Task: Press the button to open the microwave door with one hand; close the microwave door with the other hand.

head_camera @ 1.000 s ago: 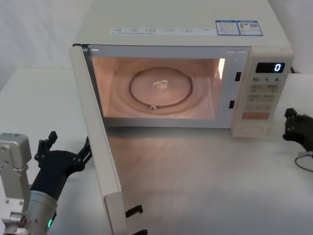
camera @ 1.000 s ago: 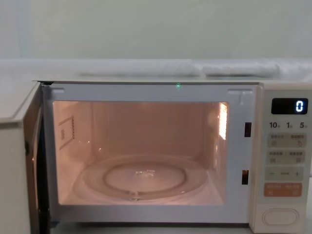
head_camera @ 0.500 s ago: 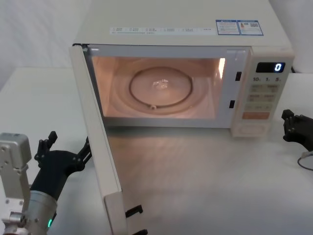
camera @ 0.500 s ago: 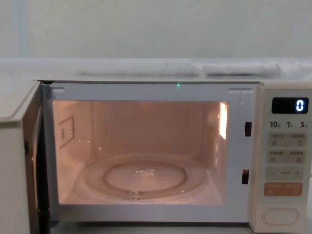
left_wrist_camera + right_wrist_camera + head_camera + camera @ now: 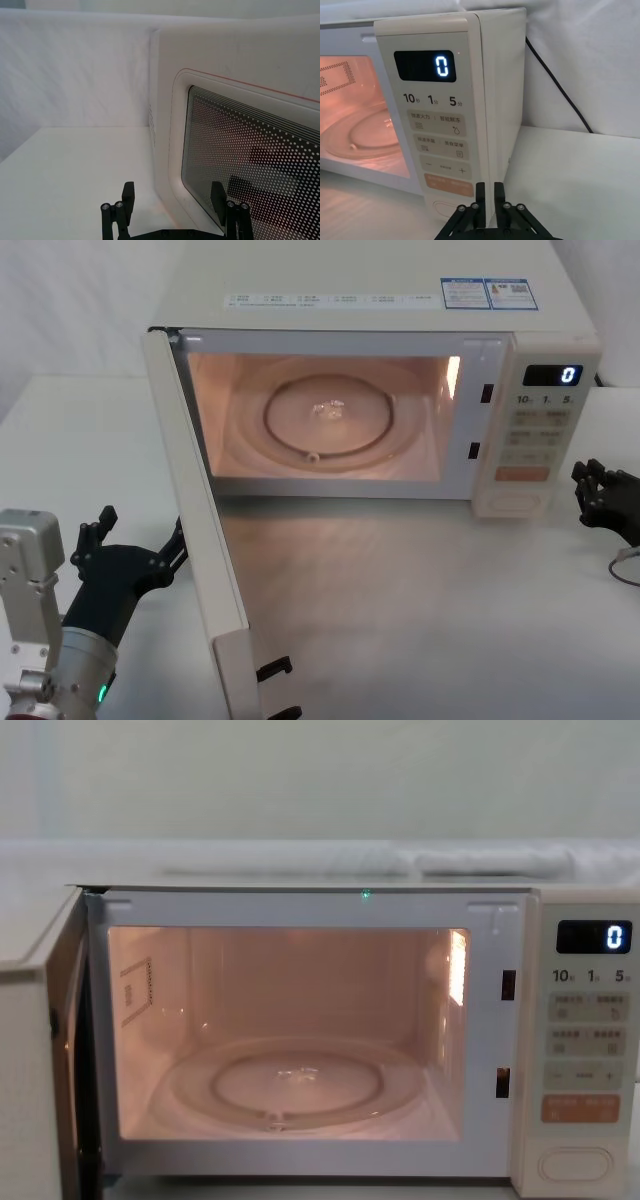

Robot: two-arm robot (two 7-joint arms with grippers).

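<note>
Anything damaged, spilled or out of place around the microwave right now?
Nothing stands out. The cream microwave door with the dark window stands wide open, cavity lit, glass turntable seated flat and bare. No spill or damage on the white table.

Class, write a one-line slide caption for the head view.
Microwave door swung wide open, cavity lit; left gripper waits outside the door, right gripper sits beside the control panel.

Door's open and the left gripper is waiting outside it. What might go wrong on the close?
The left gripper sits open beside the microwave door's outer face: a spread finger could catch on the window instead of pushing flat. It is also low near the door's free edge, so a hard shove might slam the door or shift the microwave.
</note>
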